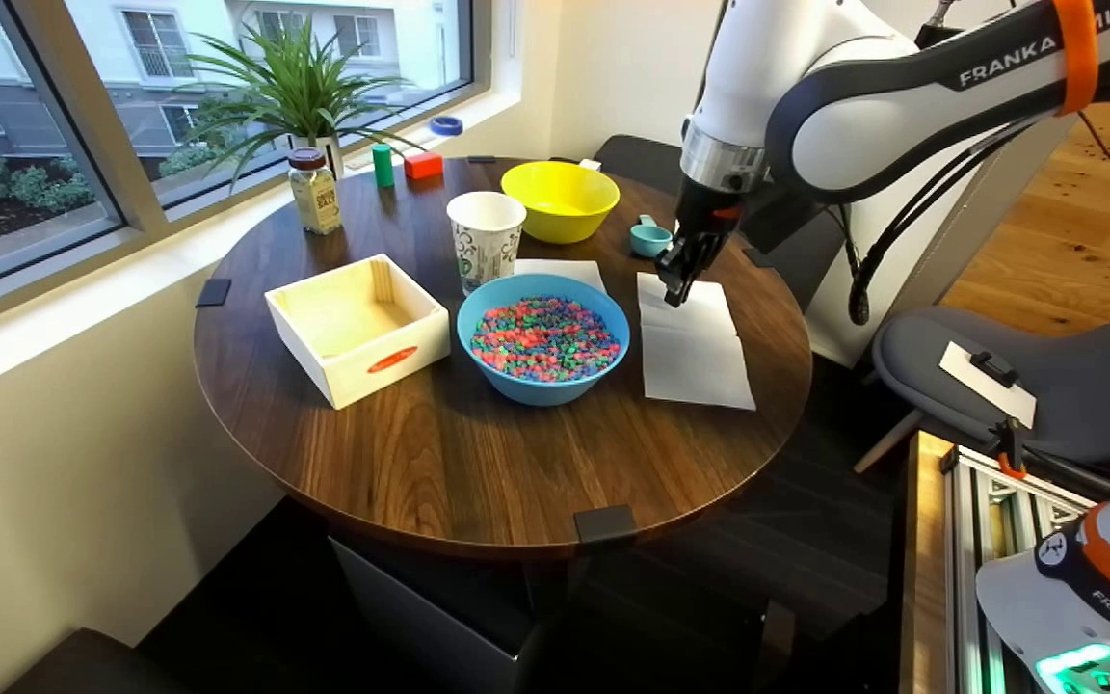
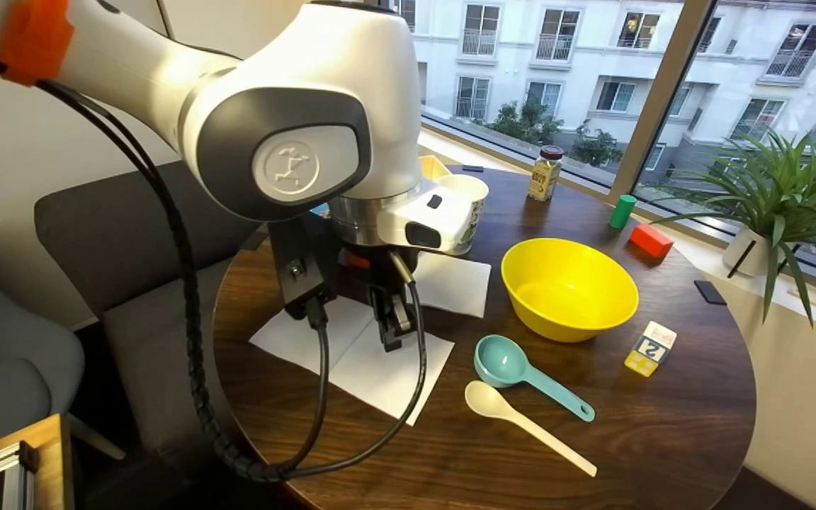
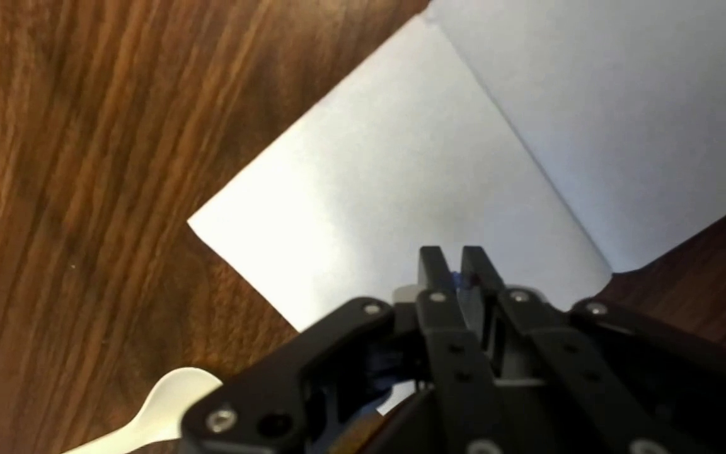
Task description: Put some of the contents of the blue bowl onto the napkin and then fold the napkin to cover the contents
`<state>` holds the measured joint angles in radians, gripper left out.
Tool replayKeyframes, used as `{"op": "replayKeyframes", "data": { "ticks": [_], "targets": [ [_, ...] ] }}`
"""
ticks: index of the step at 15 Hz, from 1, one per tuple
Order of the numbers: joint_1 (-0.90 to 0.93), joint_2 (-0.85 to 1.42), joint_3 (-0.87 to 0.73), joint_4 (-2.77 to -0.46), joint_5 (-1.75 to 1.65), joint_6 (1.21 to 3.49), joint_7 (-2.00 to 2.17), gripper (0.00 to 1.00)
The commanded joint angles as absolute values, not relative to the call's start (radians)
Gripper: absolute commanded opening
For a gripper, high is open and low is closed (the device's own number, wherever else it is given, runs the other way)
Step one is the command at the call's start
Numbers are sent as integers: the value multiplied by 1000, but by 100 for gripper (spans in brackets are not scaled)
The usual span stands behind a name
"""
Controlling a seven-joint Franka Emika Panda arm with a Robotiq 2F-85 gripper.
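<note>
Over the white napkin, above the half nearer the cream spoon, pointing down with the gripper pressed nearly together, seemingly pinching a speck of blue between its tips, by the look of it some of the contents, hard to count. For the rest, heaped in the blue bowl, just beside the napkin on the wooden table. Probably light, hard and quick to roll, so best let go low over the sheet, well inside its edges, to keep from bouncing away. Liable to slip sideways from such narrow tips; better not shaken. As for the napkin: probably thin, limp, almost weightless, likely to skid or wrinkle under a push. Creased across the middle, so presumably willing to bend there. For folding, take hold at the outer edge or a corner of the half left without pieces, far from the crease. Likely hard to get under while lying flat, perhaps easily torn. Lift gently, swing over low
</note>
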<state>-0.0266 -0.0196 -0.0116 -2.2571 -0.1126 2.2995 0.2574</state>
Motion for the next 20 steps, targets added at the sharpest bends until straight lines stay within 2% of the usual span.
{"op": "replayKeyframes", "data": {
  "ticks": [1,5,6,7,15,16,20],
  "targets": [
    [-22,-17,-11,-2269,-95,2313,263,3],
    [-23,-18,-12,-2269,-94,2310,264,3],
    [-23,-19,-12,-2269,-95,2310,264,36],
    [-24,-20,-13,-2269,-95,2310,264,36],
    [-22,-44,-10,-2267,-108,2299,275,96],
    [-19,-60,-6,-2265,-122,2290,286,99],
    [-11,-120,19,-2242,-202,2267,329,100]
  ]
}}
